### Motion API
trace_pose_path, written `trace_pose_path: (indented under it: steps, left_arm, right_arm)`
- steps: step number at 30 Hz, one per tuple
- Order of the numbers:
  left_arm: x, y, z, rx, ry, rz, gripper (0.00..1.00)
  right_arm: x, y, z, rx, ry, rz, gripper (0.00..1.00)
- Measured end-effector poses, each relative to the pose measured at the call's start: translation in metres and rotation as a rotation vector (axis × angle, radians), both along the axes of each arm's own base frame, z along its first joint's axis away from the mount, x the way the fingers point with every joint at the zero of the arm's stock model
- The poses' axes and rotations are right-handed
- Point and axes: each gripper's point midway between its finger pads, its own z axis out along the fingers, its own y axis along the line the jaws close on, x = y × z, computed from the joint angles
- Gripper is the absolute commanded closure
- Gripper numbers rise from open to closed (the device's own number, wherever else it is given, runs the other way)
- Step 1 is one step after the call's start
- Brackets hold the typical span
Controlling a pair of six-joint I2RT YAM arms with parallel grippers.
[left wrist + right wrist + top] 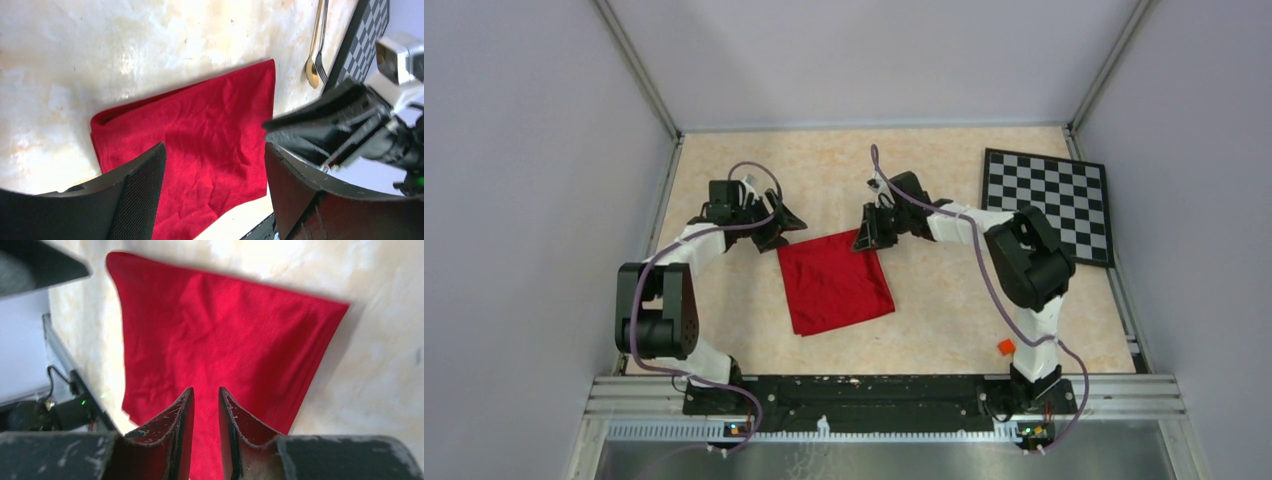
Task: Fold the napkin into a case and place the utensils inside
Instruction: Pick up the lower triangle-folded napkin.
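Observation:
The deep-red napkin (836,285) lies folded into a rough square on the table between the two arms. My left gripper (781,229) hangs at its far left corner, with its jaws wide open over the cloth (200,130) and nothing held between them (215,146). My right gripper (868,236) is over the far right corner. Its fingers stand a little apart (205,389) above the napkin (225,325) and no cloth is between them. The gold spoon (313,70) and the dark fork (322,60) lie side by side beyond the napkin, next to the checkered board. The right arm hides them in the top view.
A black-and-white checkered board (1049,205) lies at the back right. A small orange block (1005,347) sits by the right arm's base. Grey walls close in the table on the left, right and far sides.

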Motion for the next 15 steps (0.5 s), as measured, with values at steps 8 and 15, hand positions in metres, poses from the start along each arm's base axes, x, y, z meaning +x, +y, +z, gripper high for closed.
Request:
trace_pose_path:
  steps: [8, 15]
  left_arm:
    - [0.008, 0.003, -0.044, 0.017, 0.104, 0.025, 0.24]
    - [0.010, 0.006, -0.055, 0.037, 0.125, 0.041, 0.23]
  right_arm:
    - [-0.066, -0.027, 0.012, 0.077, 0.065, 0.027, 0.85]
    - [-0.125, -0.065, -0.033, -0.003, 0.184, 0.038, 0.89]
